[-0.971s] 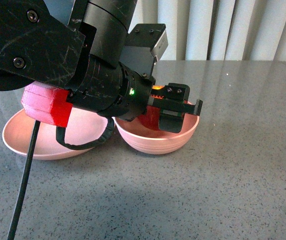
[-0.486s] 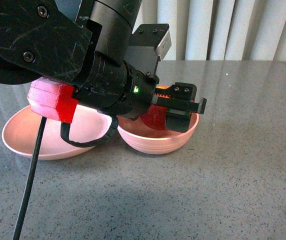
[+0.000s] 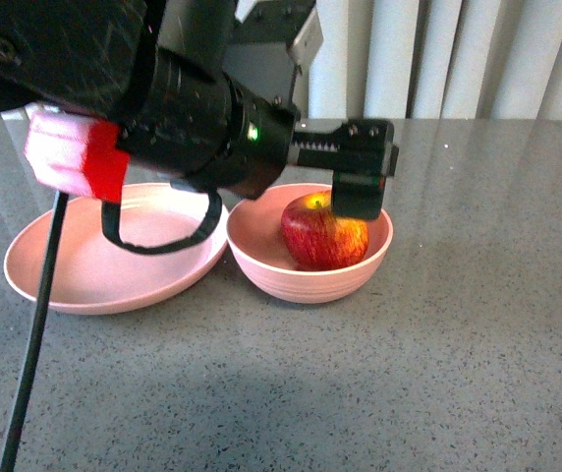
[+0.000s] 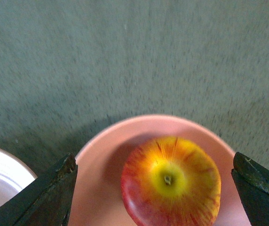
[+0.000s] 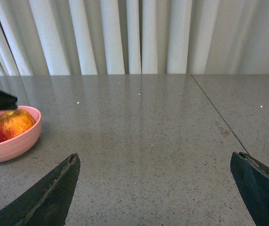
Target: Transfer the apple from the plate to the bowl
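The red and yellow apple (image 3: 322, 234) rests inside the deep pink bowl (image 3: 306, 280), stem dip upward. My left gripper (image 3: 360, 187) hangs open just above the apple and does not touch it. From the left wrist, the apple (image 4: 171, 182) lies between the spread fingers (image 4: 50, 193), inside the bowl (image 4: 101, 165). The shallow pink plate (image 3: 84, 275) sits just left of the bowl with nothing on it. My right gripper (image 5: 155, 188) is open over bare table; its view shows the bowl (image 5: 12, 146) and the apple (image 5: 11, 125) far off to one side.
The grey speckled table (image 3: 477, 324) stretches to the right and front of the bowl. White curtains (image 3: 458, 59) hang behind the table's far edge. A black cable (image 3: 35, 344) drops from the left arm in front of the plate.
The left gripper has risen out of the bowl, leaving the apple uncovered inside it. The left arm has lifted and shifted slightly upward in the front view.
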`<action>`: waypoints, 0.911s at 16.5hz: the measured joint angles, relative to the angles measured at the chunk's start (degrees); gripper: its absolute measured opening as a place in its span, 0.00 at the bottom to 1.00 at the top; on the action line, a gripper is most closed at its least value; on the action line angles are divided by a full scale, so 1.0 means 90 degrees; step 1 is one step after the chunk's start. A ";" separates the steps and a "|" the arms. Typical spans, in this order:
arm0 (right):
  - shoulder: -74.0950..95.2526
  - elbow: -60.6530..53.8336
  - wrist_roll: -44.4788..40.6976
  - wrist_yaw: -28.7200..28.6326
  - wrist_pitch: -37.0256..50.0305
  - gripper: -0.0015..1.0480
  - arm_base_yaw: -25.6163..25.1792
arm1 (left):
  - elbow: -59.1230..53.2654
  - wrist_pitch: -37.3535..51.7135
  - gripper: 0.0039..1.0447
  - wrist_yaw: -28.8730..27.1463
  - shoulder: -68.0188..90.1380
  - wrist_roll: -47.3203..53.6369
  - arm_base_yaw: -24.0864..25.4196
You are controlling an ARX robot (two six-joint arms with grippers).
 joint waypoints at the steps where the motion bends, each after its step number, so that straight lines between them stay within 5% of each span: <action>1: 0.0000 0.0000 0.0000 -0.0002 0.0000 0.94 0.0000 | -0.0010 0.0143 0.94 -0.0019 -0.0253 -0.0044 0.0005; 8: 0.0000 0.0000 0.0000 -0.0002 0.0000 0.94 0.0000 | -0.1025 0.0865 0.94 -0.0520 -0.2875 0.0100 0.0083; 9: 0.0000 0.0000 -0.0002 -0.0002 0.0000 0.94 0.0000 | -0.1409 0.1241 0.89 -0.1088 -0.3330 0.0228 0.0131; 11: 0.0000 0.0000 0.0000 -0.0002 0.0000 0.94 0.0000 | -0.2589 0.2033 0.67 -0.2475 -0.4272 0.0381 0.0527; 15: 0.0000 0.0000 0.0000 -0.0002 0.0000 0.94 0.0000 | -0.4631 0.2499 0.22 -0.1763 -0.5374 0.0393 0.1404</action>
